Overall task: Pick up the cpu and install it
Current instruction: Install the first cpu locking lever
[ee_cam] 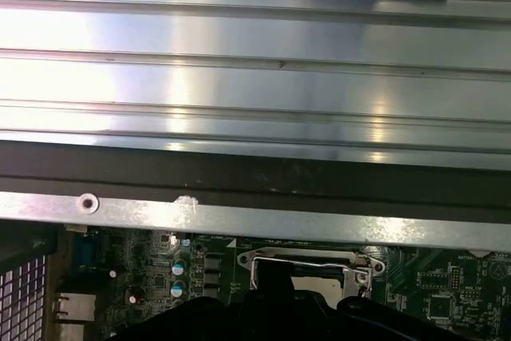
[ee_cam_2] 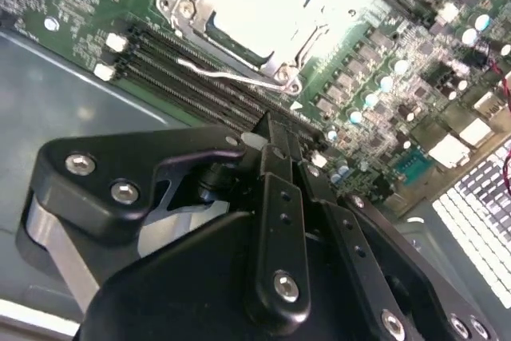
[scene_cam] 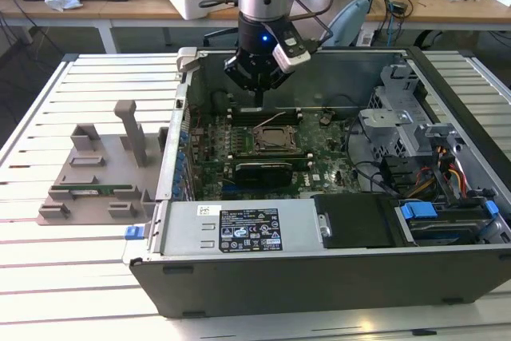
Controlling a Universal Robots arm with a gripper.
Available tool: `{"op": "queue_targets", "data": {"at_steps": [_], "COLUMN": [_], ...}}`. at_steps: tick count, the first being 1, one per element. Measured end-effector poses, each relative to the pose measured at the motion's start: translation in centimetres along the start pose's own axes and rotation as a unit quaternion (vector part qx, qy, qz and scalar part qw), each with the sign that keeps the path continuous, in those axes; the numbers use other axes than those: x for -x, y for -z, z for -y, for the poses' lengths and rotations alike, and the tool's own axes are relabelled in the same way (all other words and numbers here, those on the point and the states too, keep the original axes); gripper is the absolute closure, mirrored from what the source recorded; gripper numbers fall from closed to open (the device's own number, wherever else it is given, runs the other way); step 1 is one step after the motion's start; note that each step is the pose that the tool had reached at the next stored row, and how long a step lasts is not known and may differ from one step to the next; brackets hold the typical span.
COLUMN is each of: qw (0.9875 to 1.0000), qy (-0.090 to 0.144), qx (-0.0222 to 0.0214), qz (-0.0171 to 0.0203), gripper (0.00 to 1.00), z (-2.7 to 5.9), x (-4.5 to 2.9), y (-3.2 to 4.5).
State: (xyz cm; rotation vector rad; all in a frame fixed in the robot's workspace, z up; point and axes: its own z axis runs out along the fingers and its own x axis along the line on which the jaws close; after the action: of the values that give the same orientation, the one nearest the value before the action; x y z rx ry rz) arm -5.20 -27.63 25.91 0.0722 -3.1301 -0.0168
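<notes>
- Above the socket (scene_cam: 277, 138), inside the open computer case (scene_cam: 319, 277), the gripper (scene_cam: 260, 97) hangs with fingers pressed together, nothing visibly between them.
- One cpu (ee_cam_2: 257, 7) lies seated in the socket frame, beyond the fingertips (ee_cam_2: 275, 137).
- Case walls stand back; room overhead is open.

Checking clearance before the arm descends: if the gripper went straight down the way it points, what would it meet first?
Probably the memory slots beside the CPU socket, judging by the gripper in the exterior view; depth is uncertain.

Socket (ee_cam: 307, 271) partly hidden by the gripper (ee_cam: 271, 309) in first wrist view; fingertip closure cannot be told.
</notes>
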Motion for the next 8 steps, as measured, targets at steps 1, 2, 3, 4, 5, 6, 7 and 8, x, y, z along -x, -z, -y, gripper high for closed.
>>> {"op": "queue_targets", "data": {"at_steps": [1, 2, 3, 4, 5, 6, 7, 8], "qw": [1.0, 1.0, 1.0, 1.0, 1.0, 0.9998, 0.9995, 0.9991], "qy": [0.0, 0.0, 0.0, 0.0, 0.0, 0.0, 0.0, 0.0], "qx": [0.0, 0.0, 0.0021, 0.0051, 0.0089, 0.0223, 0.0314, 0.0414], "qz": [0.0, 0.0, 0.0002, 0.0004, 0.0005, 0.0012, 0.0015, 0.0019], "gripper": [0.89, 0.89, 0.89, 0.89, 0.89, 0.89, 0.89, 0.89], "z": [0.0, 0.0, 0.0, 0.0, 0.01, 0.03, 0.05, 0.09], "x": [0.0, 0.0, 0.0, 0.01, 0.0, 0.0, -0.01, -0.01], "y": [-0.01, -0.01, -0.05, -0.08, -0.1, -0.12, -0.11, -0.11]}}
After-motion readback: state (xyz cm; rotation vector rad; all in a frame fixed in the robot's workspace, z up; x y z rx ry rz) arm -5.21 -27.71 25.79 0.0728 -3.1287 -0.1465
